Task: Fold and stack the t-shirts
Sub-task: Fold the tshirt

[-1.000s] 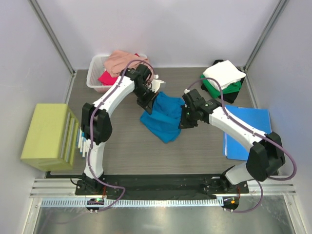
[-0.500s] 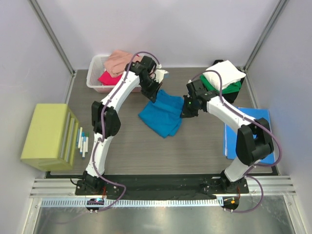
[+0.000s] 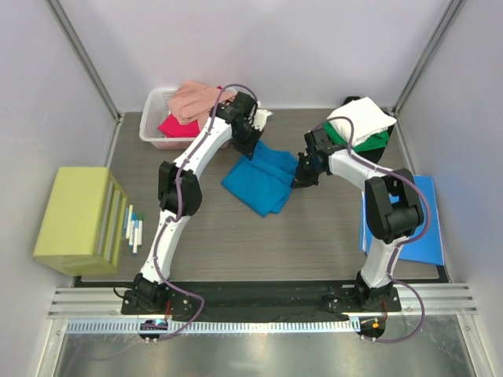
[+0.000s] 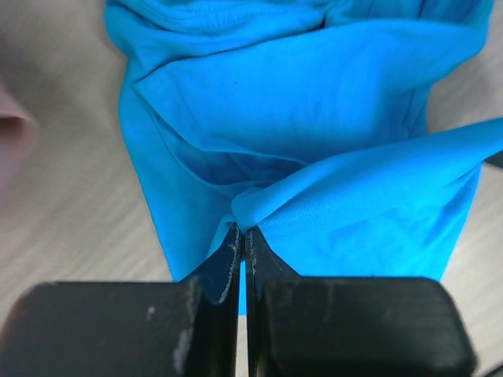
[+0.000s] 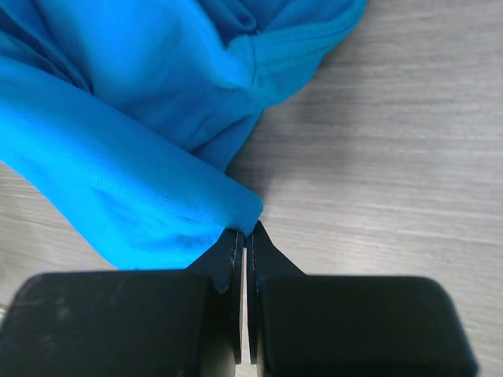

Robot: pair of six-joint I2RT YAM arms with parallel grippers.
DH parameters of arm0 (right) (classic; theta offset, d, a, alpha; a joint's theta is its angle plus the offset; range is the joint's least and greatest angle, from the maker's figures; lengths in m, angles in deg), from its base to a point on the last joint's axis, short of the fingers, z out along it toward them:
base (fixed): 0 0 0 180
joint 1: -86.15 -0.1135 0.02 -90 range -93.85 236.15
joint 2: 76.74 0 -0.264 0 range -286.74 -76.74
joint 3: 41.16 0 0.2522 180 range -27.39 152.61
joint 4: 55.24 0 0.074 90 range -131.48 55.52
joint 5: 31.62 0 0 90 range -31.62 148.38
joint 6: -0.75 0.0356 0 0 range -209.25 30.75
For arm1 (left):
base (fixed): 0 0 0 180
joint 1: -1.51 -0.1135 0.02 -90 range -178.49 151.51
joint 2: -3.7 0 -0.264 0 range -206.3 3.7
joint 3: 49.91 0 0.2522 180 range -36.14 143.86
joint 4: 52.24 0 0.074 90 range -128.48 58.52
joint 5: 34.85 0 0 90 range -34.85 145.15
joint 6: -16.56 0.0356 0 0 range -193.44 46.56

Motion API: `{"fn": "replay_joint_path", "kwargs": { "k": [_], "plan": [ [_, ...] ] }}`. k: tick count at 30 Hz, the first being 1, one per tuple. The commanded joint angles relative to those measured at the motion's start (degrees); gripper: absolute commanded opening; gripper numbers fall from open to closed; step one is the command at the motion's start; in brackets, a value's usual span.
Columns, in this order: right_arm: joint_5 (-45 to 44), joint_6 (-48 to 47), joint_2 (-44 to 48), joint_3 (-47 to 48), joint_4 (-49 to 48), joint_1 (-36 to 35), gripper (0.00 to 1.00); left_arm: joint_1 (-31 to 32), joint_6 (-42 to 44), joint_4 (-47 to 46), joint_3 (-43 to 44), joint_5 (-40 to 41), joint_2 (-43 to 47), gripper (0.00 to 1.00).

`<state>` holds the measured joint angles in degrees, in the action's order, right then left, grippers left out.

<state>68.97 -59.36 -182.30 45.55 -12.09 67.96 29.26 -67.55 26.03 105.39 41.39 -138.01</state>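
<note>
Left end effector (image 4: pixel 242 232) is clamped right down on a little pinch of the teal t-shirt (image 4: pixel 314 118), and the right end effector (image 5: pixel 245 232) is nipped shut on another edge of it. The shirt sits mid-table (image 3: pixel 204 228), bunched and doubled over between the two arms, not flat.

What I'd worry about:
- Both grips are on tiny bits of fabric right at the fingertips. If the arms pull apart hard, a corner could slip out and the shirt flops back into a heap.
- It's layered and creased, so folding it now probably bakes the wrinkles in.
- The left arm is reaching right beside the basket (image 3: pixel 151 118), and the pink t-shirt (image 3: pixel 192 98) drapes over its rim, so a swing could snag it.
- The right arm is close to the far-right pile and could knock it.

Count – six shirts: one teal on the table, one pink and one magenta t-shirt (image 3: pixel 174 126) in the basket, then white (image 3: pixel 363 116) on green (image 3: pixel 376 141) on black (image 3: pixel 350 100). One basket, one blue sheet (image 3: pixel 420 228), one yellow-green block (image 3: pixel 75 208), two end effectors.
</note>
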Motion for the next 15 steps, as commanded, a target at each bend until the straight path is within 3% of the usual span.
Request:
{"fn": "replay_joint_path", "kwargs": {
  "k": [1,9,10,12,13,14,15],
  "plan": [
    [1.9,-0.5,-1.4,4.8,-2.3,1.5,0.01,-0.6,-1.1,-6.3,4.5,5.4,1.1,0.00],
    [3.6,-0.8,-4.7,9.8,-2.1,3.7,0.01,-0.9,-2.9,-11.0,5.2,10.7,-1.5,0.01],
    [4.3,-0.9,-5.3,10.4,-2.2,4.0,0.01,-0.9,-3.0,-11.1,5.2,10.8,-2.8,0.15],
    [4.8,-1.0,-7.6,11.9,-2.2,4.7,0.01,-0.9,-3.3,-11.2,5.7,11.4,-3.8,0.56],
    [5.4,-1.1,-8.5,12.5,-2.1,4.9,0.01,-0.9,-3.6,-11.3,5.9,11.9,-4.6,0.97],
    [5.6,-1.1,-10.4,13.6,-1.8,5.4,0.06,-0.9,-3.6,-11.2,6.3,12.3,-5.6,1.00],
    [5.7,-1.2,-11.1,14.2,-1.5,5.5,0.26,-1.0,-3.5,-11.2,6.6,13.0,-5.8,1.00]
  ]
}}
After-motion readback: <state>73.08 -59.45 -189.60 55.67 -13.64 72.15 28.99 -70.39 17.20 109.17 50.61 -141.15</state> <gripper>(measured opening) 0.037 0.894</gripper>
